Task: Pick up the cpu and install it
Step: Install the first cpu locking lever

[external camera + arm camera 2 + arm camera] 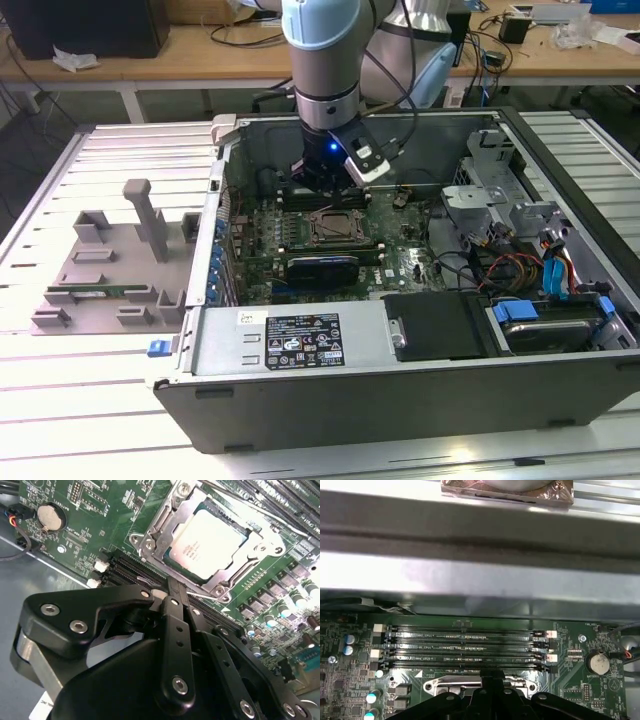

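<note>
On the bench (100, 420), within the open case (400, 400), the cpu (207, 537) is seen seated in the socket frame (159, 526); the end effector (169, 586) is poised just beside it, clenched on nothing; placement is judged done; whatever follows calls for a clean lift without brushing the cpu.

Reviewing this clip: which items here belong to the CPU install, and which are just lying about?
Job: cpu, seated inside the socket frame; gripper just beside it.
Bystanders: memory slots; coin battery; grey fixture outside the case; drive cables.
</note>
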Robot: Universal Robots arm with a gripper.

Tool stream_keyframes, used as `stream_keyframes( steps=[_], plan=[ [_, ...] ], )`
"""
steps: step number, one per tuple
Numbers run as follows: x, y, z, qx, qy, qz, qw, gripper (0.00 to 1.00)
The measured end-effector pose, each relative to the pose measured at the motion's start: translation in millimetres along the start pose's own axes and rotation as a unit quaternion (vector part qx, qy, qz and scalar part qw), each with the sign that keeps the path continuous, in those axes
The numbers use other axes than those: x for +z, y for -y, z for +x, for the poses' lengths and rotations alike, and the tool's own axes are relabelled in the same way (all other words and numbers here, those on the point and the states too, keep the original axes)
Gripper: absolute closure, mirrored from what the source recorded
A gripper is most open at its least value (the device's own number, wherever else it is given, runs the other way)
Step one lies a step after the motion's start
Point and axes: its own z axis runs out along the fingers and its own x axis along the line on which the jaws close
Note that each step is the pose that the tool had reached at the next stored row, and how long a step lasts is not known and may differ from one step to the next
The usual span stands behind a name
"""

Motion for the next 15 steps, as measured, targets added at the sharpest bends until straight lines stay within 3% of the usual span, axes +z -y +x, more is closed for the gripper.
stream_keyframes(
  steps=[4, 7, 10, 15],
  plan=[
    [0.8, -4.5, 2.5, 0.000, 0.0001, 0.0043, 1.0000, 0.89],
    [2.0, -4.5, 3.0, 0.005, 0.0050, 0.0076, 0.9999, 0.89],
    [3.3, -4.3, 3.1, 0.015, 0.0121, 0.0099, 0.9998, 0.89],
    [3.6, -4.5, 3.9, 0.020, 0.0133, 0.0108, 0.9996, 0.89]
  ],
)
